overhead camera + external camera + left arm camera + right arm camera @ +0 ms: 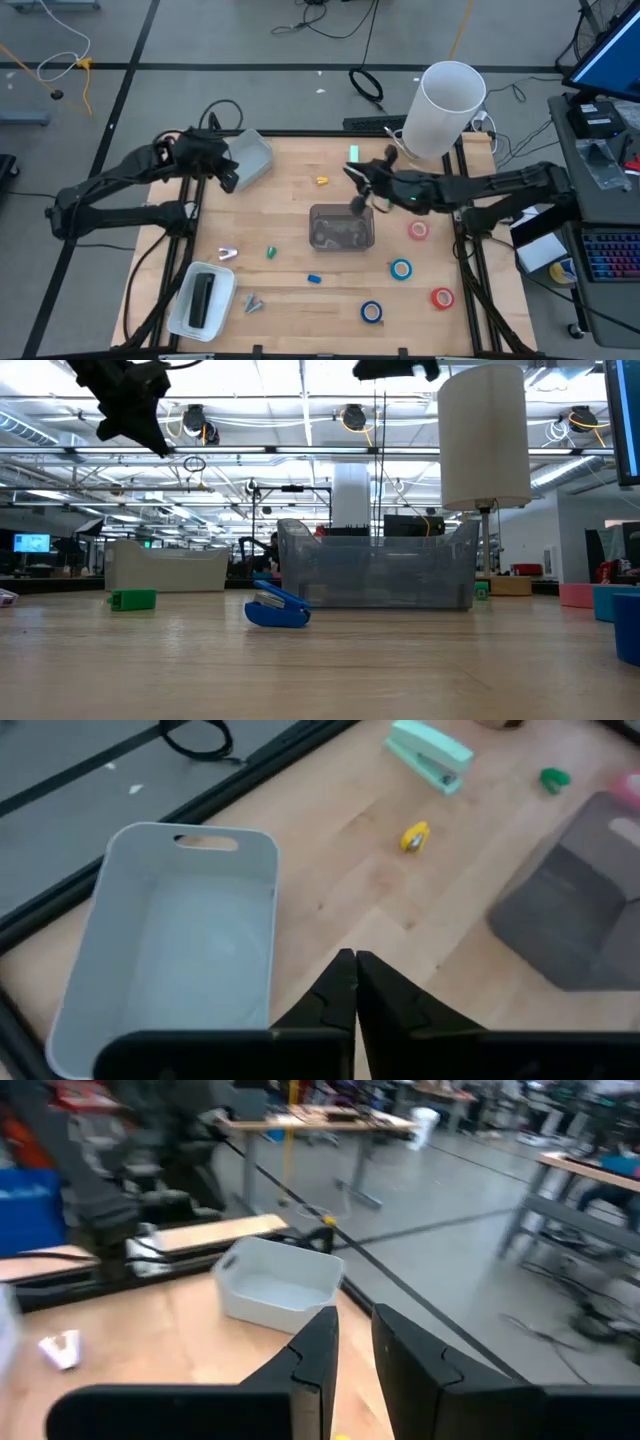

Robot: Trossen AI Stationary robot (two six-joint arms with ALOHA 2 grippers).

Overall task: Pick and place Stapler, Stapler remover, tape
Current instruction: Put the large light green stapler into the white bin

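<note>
Pale wooden desk carries the scattered office things, with a clear smoky plastic bin at its middle and a light grey empty tub at the far left corner. Left gripper hangs beside that tub, jaws clenched on nothing. Right gripper hovers over the clear bin's far edge, jaws nearly closed and apparently empty. Mint-green stapler lies on the desk's far side, beyond the bin, just behind the right arm, so that arm looks nearer; its long axis seems to run front to back on the desk. Ring-shaped tape rolls, pinkish red, blue, red and blue, lie flat right of the bin.
</note>
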